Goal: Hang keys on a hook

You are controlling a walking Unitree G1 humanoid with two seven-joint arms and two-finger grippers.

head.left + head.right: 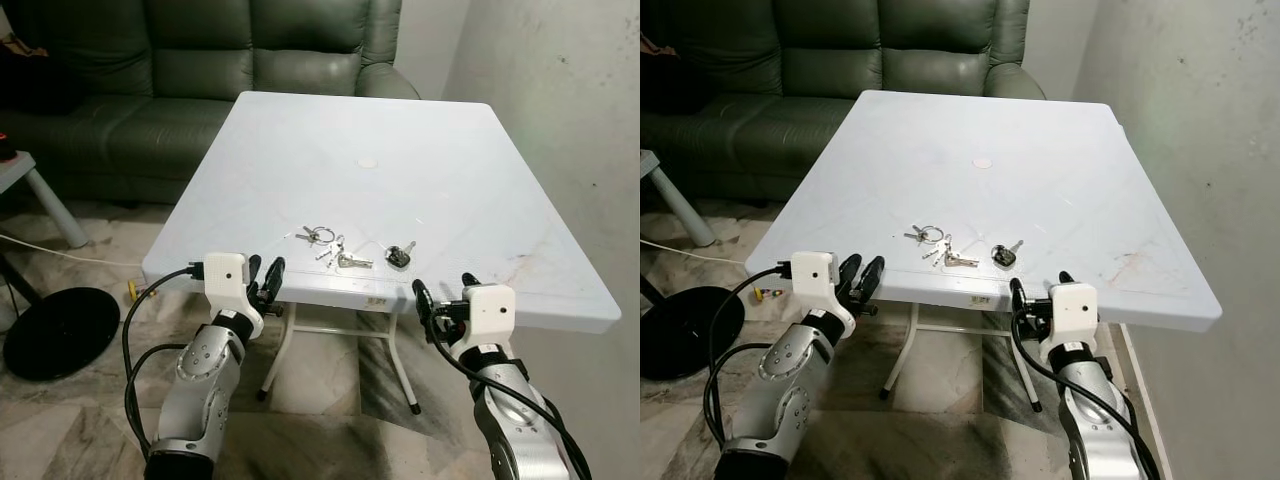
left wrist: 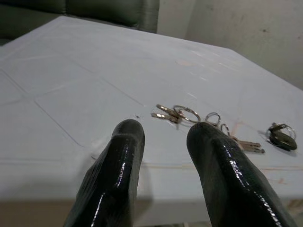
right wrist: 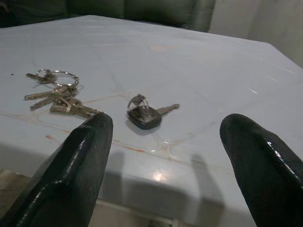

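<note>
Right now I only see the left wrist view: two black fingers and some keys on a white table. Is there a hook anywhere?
Observer: I can't spot a hook. Past the white table stands a dark green sofa, with a bare wall on the right.
Operator: Where's the other hand?
Observer: The right hand hovers at the table's near edge, fingers open, pointing toward the black-headed key.
Operator: Is that black key joined to the bunch?
Observer: No. From above, the key bunch lies apart from it, to its left.
Operator: And my hand?
Observer: The left hand sits just off the near edge, short of the bunch, open.
</note>
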